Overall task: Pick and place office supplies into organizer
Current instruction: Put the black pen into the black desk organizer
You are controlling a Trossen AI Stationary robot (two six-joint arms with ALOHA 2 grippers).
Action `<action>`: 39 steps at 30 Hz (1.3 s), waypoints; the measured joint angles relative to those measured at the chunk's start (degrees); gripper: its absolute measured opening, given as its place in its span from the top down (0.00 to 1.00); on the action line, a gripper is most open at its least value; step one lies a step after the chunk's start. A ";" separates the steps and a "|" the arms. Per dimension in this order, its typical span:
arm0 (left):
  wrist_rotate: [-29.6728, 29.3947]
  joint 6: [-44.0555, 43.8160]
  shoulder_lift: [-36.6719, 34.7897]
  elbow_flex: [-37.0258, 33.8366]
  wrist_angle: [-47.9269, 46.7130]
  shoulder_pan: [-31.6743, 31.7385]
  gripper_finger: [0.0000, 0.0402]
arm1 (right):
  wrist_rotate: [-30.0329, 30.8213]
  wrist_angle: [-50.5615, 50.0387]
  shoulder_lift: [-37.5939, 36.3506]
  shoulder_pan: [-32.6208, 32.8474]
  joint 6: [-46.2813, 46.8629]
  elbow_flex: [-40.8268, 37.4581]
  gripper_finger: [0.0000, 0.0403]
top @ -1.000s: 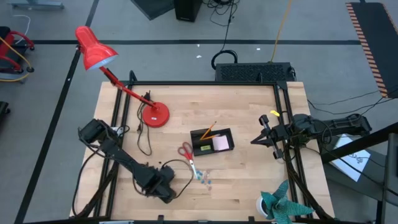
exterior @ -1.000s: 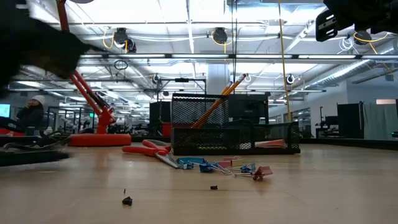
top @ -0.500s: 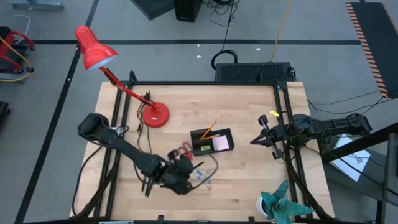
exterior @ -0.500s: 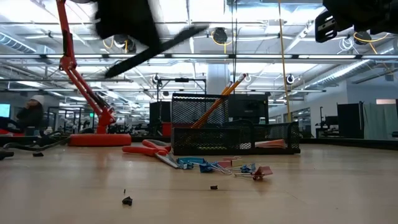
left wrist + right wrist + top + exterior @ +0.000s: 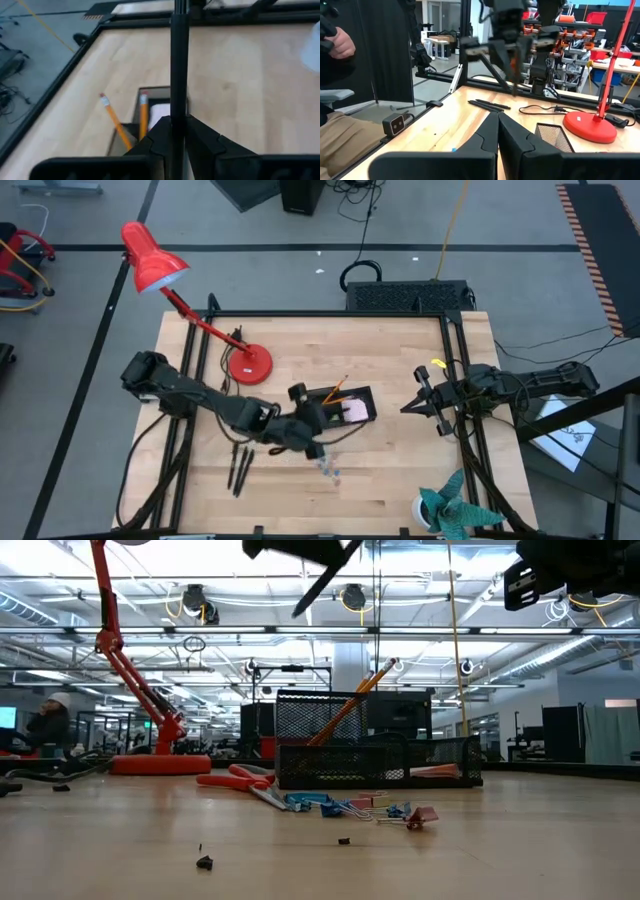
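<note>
Slim dark pen [image 5: 177, 60] in left gripper [image 5: 175, 131] — black mesh organizer [image 5: 342, 407] below

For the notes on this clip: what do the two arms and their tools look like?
Both arms are dark, near-black jointed links with loose black cables running along them. The left arm is slim, ending in a bulky dark tool. The right tool tapers to two pointed dark fingers with flat, angular faces. No markings are readable.

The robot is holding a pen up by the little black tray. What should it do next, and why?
Probably lower the pen into the organizer. The left gripper, jaws shut on the pen, hangs over the tray, where two orange pencils already stand.
</note>
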 joint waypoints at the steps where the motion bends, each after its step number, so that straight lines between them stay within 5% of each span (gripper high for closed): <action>1: 0.08 0.62 -0.01 -0.01 0.29 0.82 0.86 | -0.02 -0.05 0.02 0.00 -0.10 0.00 1.00; 15: 4.48 4.38 -0.14 -0.77 2.50 10.88 0.85 | -0.04 0.31 -0.01 0.00 -0.46 0.00 1.00; 28: 15.31 4.05 -2.70 -21.61 32.37 17.55 0.90 | -0.04 -0.09 0.05 0.00 -1.77 0.00 1.00; 39: 15.96 -1.09 -1.85 -25.82 32.10 17.38 0.86 | 0.07 1.41 0.25 0.00 -3.24 0.00 1.00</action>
